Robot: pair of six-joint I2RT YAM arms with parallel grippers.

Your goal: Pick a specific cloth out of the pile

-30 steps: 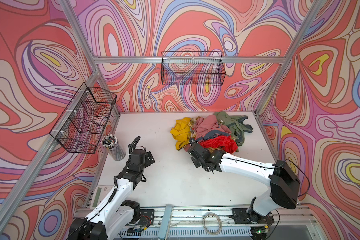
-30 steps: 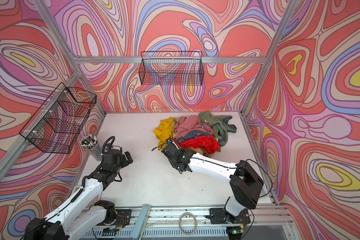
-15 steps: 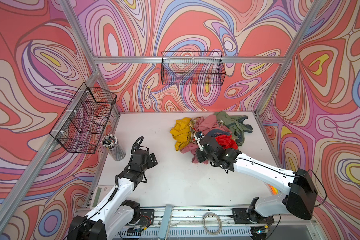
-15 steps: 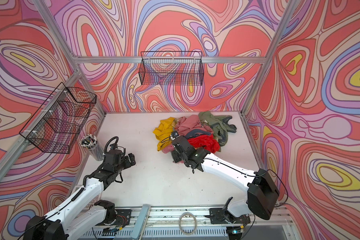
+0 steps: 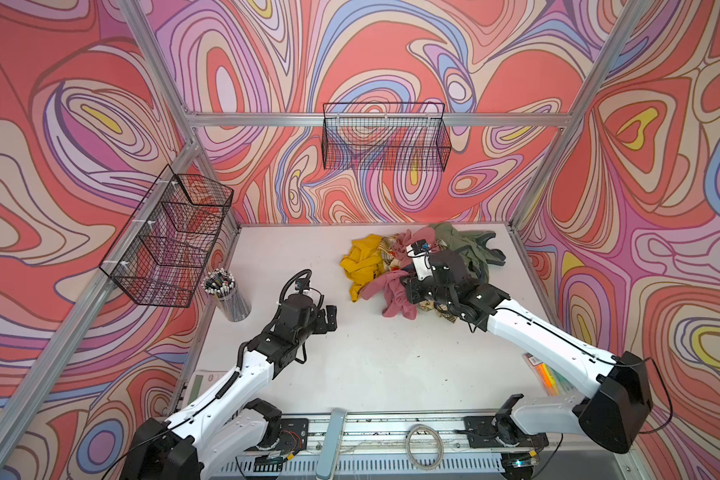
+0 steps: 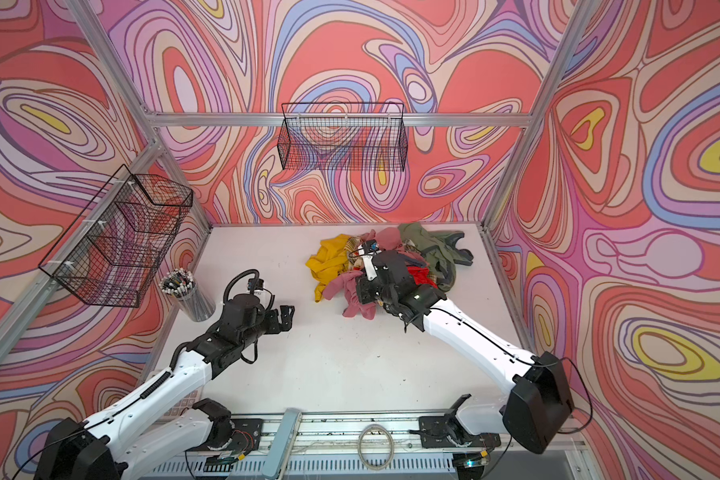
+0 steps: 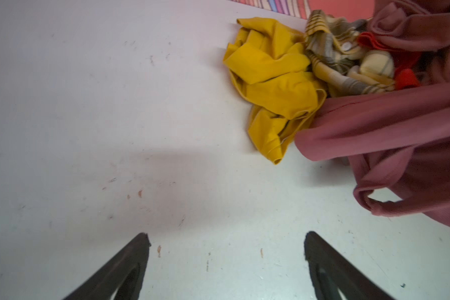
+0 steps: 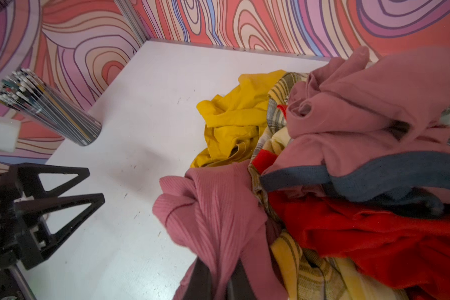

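The pile lies at the back right of the white table: mustard yellow, plaid, bright red, olive green and pink with grey-blue trim. My right gripper is shut on a fold of a ribbed pink cloth at the pile's near left edge. In both top views this cloth hangs from the right gripper. My left gripper stands open and empty over bare table, left of the pile.
A clear cup of pens stands at the table's left edge. Wire baskets hang on the left wall and the back wall. A colourful flat item lies by the right edge.
The right gripper has risen and drawn the pink cloth out of the pile's near left side; its arm swung right. The left gripper moved right toward the middle, still open.
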